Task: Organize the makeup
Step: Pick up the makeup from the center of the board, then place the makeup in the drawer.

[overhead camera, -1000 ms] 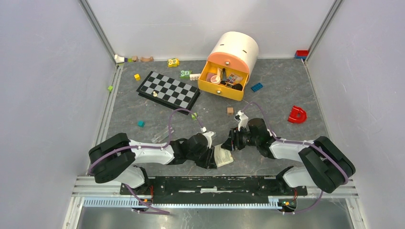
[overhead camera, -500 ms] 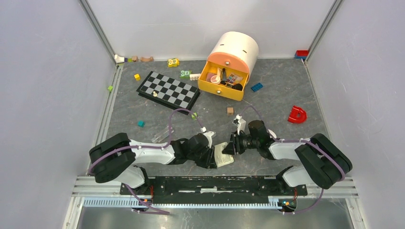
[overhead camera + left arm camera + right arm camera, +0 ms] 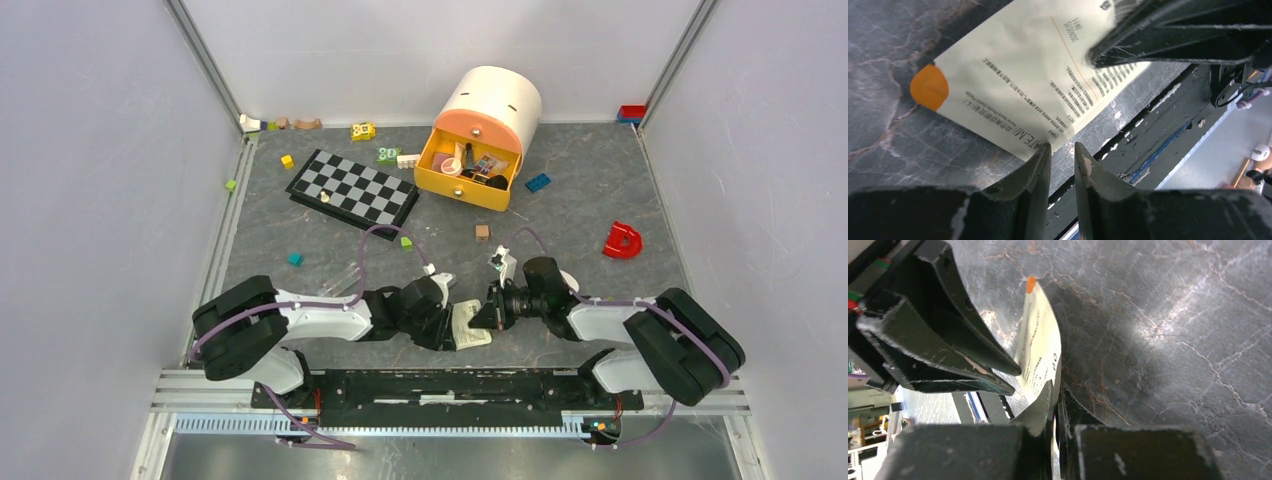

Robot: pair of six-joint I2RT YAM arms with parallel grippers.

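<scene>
One cream sachet [image 3: 470, 327] with fine print and one orange spot sits between the two hands, touching both. The right hand [image 3: 1057, 390] has its fingers pressed together on the sachet's edge, so the sachet stands tilted up from the counter [image 3: 580, 200]. The left hand [image 3: 1062, 150] has its fingers only narrowly apart with nothing between them, and the sachet's corner rests right at one fingertip. The main risk, as I judge it, is the thin edge grip: the sachet looks limp and slick, so if the right hand lifts while that corner catches on the left fingertip, it could bend, twist or slide free. The two hands are nearly touching, so a careless pull-away could knock them together. The counter's near edge lies just behind both hands, so a dropped sachet might slip onto the rail there. The one open orange drawer [image 3: 465, 192], holding several small cosmetics too small to count, is far ahead of the hands, a long carry for such a hold. What looks like one clear tube [image 3: 340, 282] lies well to the left of the left hand, beside its forearm. Also ahead are one chessboard [image 3: 353, 187] and one red letter D [image 3: 622, 240].
</scene>
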